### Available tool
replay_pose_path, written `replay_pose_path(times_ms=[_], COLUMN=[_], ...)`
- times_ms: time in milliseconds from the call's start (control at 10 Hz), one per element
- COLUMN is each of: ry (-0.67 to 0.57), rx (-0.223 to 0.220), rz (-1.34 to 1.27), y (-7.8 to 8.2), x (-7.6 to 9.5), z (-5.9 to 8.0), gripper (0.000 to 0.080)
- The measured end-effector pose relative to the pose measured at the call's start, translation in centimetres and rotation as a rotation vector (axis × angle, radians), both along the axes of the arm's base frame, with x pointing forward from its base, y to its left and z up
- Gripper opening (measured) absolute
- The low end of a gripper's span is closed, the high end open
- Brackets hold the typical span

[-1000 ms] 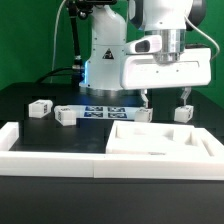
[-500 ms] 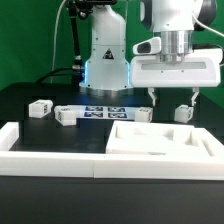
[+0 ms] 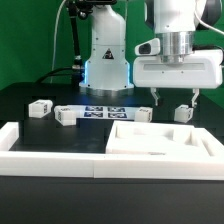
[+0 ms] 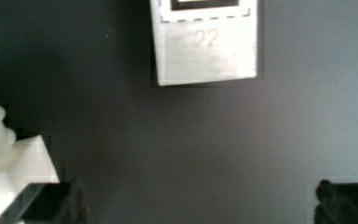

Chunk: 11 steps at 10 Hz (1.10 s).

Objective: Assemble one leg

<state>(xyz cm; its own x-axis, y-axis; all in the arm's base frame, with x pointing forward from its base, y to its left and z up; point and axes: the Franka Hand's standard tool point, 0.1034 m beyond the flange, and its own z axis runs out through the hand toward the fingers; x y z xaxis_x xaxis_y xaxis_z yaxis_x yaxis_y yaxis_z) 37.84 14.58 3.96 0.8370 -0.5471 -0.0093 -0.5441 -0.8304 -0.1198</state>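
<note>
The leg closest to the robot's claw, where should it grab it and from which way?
Probably from straight above, pinching the leg around its middle, across its two long sides. It lies flat on the table with space around it, and the wrist view shows those sides straight and parallel. The open gripper hovers off past the leg's end, fingers spread wider than it.

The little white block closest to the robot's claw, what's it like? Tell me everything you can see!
The small white plastic rectangular leg has a black-and-white square tag on its face. It rests on the black table, at the exterior view's right, just behind the big white tray-like panel. The robot's open two-finger gripper hovers near it, off past its end, not holding it. Whether a fingertip touches it is too small to tell.
</note>
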Motion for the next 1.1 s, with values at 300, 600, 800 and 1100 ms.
replay_pose_path(times_ms=[300, 600, 800, 1100], ry=[0.086, 0.199, 0.321, 0.497], rx=[0.02, 0.068, 0.131, 0.212], rz=[0.093, 0.132, 0.135, 0.138], y=[0.3, -0.5, -0.8, 0.5], x=[-0.9, -1.1, -1.0, -1.2], z=[-0.4, -0.6, -0.4, 0.1], gripper=[0.0648, 0.0648, 0.0648, 0.0648])
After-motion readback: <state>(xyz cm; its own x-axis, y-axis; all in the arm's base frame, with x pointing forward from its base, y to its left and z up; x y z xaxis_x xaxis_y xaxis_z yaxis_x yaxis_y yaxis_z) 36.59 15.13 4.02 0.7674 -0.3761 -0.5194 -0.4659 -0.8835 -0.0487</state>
